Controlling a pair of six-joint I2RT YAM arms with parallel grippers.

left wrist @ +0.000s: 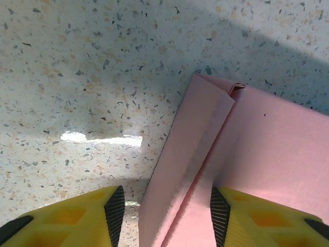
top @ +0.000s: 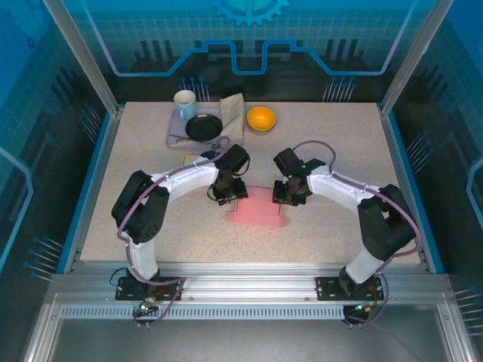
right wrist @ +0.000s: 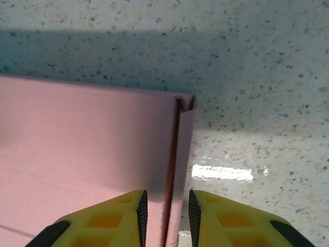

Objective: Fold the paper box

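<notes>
The pink paper box lay flat near the centre of the worktop. At its 9 o'clock edge the left gripper stood with jaws well apart astride a half-raised flap, not pinching it. At 3 o'clock the right gripper had its jaws narrowly apart around an upright flap. Unheld, either flap would likely spring flat, and a skewed pinch could crease the thin paper or drag the box.
</notes>
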